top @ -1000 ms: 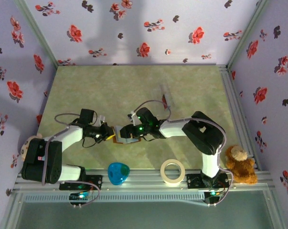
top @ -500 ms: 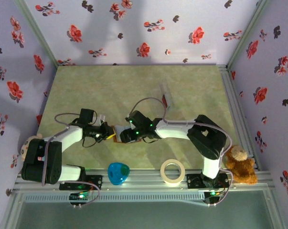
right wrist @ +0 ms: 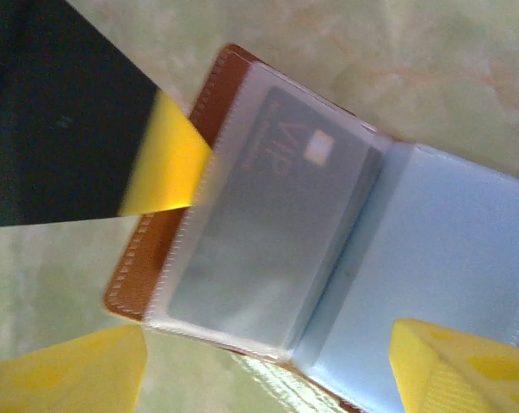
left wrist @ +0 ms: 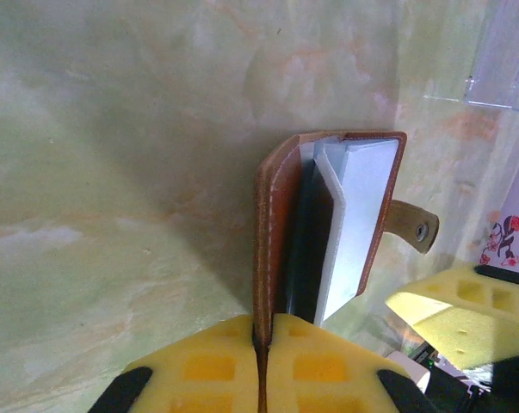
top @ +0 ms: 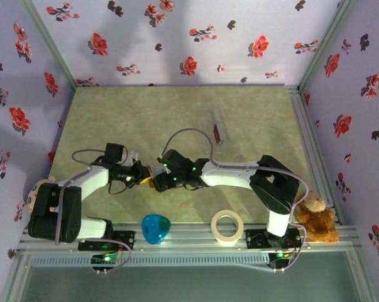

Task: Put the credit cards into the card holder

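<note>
From above, both arms meet left of centre. The left wrist cam shows the left gripper (left wrist: 261, 366) pinching the brown cover of the card holder (left wrist: 272, 215), which lies open with its long side running away and its tab (left wrist: 414, 225) pointing right. On the right wrist cam, the right gripper (right wrist: 268, 366) has its fingers spread wide, and a dark credit card (right wrist: 276, 189) sits in a clear sleeve.

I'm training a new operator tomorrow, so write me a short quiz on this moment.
1. True or false: the left end effector is shut on the card holder.
2. What word is printed on the card inside the card holder?
3. The right end effector is: A) open, B) shut on the card, C) shut on the card holder.
Key: 1 true; 2 VIP; 3 A.
</note>
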`<state>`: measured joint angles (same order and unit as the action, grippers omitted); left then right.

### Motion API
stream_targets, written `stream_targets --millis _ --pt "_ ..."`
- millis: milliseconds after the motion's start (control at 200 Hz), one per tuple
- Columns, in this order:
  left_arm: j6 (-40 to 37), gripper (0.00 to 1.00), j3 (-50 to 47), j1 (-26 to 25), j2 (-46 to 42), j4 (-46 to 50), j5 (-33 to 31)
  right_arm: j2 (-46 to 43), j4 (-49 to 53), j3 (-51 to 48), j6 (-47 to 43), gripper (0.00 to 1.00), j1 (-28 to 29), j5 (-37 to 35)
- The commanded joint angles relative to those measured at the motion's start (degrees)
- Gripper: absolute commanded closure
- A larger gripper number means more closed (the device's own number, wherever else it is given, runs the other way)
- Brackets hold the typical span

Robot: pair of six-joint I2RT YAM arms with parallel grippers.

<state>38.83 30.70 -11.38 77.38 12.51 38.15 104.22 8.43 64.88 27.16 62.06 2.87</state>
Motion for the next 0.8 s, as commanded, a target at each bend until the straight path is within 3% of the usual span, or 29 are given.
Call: stream_targets --millis 0,95,180,465,795 --pt "1.3 0.71 0.8 0.7 -0.9 1.7 -0.9 0.2 3.7 0.9 1.2 0.27 -0.3 -6.6" --pt "2.4 0.56 1.1 1.2 -1.6 2.0 -2.0 -0.7 5.4 0.9 1.2 0.30 -0.4 -7.7" --pt "3.6 0.51 1.3 1.7 -2.6 2.2 -3.3 -1.2 8.4 1.4 1.4 0.33 -1.0 -9.5" --pt "4.9 0.50 0.7 2.4 -7.2 2.1 -7.4 -6.1 13.8 1.8 -0.7 0.32 -6.9 -8.6" --pt "0.8 0.49 4.4 2.4 -5.1 6.6 -7.7 -14.9 24.1 7.7 -9.7 0.27 -22.6 -12.2"
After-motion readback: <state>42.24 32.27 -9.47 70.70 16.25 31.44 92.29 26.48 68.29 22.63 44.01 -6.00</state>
